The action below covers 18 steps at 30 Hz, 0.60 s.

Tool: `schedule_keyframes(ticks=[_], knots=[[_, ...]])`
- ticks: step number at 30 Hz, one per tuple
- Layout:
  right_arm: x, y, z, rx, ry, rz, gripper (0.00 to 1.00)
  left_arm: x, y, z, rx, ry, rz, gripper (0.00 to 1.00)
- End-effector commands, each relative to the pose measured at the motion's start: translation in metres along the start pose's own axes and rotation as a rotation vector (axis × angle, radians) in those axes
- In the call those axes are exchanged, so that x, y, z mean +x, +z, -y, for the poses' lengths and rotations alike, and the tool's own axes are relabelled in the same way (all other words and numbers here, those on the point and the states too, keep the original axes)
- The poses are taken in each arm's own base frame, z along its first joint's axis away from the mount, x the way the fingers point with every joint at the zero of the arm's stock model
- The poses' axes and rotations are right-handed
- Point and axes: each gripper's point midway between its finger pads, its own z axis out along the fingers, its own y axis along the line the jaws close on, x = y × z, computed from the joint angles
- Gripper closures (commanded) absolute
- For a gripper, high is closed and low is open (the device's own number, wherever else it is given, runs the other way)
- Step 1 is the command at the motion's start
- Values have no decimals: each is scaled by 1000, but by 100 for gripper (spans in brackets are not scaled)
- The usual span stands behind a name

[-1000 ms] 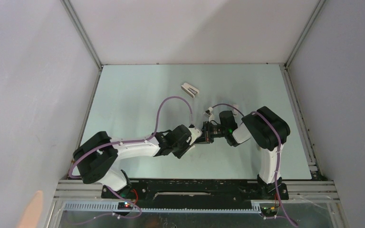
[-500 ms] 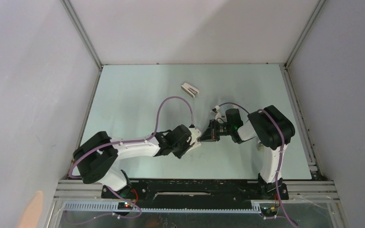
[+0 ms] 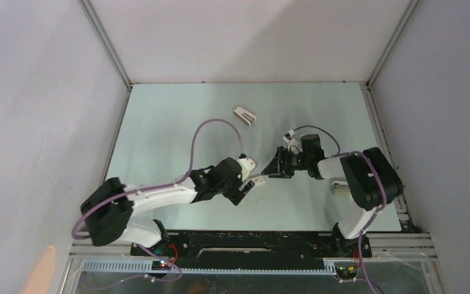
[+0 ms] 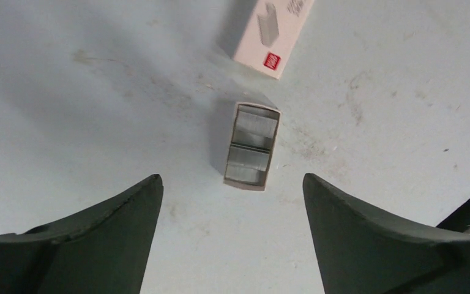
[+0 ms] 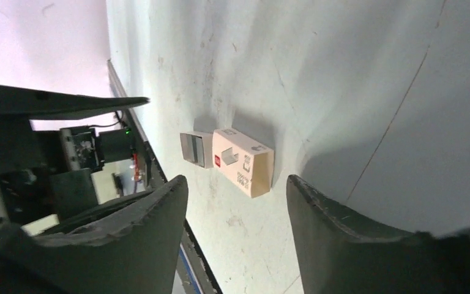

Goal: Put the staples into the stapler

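Left claw (image 4: 231, 179): released. You see its two dark fingers spread wide with nothing between the pads, pointing down at the tabletop (image 3: 177, 135).
Right claw (image 5: 235, 180): also released and empty. Its fingers stand well apart, and it is turned on its side, looking across the surface toward the left arm.
Staples (image 4: 252, 144): silvery-grey strips lie in two stacks in a small open white tray flat on the tabletop. The tray sits just ahead of the left claw's fingertips, centred in the gap between them. No finger touches it.
Box sleeve (image 4: 275, 30): this white sleeve with a red mark lies flat just beyond the tray's far end, set at a slant to it. Your right wrist camera frames sleeve and tray side by side.
Arms: the overhead view shows both reaching inward, their claws near each other over the middle of the tabletop.
White angled object (image 3: 245, 115): it lies farther back, well apart from both claws. You cannot tell from here what it is.
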Motion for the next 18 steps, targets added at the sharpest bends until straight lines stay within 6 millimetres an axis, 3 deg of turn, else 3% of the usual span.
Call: schedule_keyframes(ticks=[1,5,9,13,18], knots=[[-18,-23,-2,184,-79,101,31,-48,-39,-23,-132,-122,183,8],[-26,-59,-3,417,-109,225,14,-61,-80,-55,-299,-260,256,0],[-33,-110,3,699,-98,379,5,-63,-125,-87,-400,-452,329,0],[-30,-169,5,907,-37,543,1,-45,-167,-116,-497,-641,340,0],[-6,-230,22,1119,151,686,1,-31,-205,-130,-487,-737,416,0]])
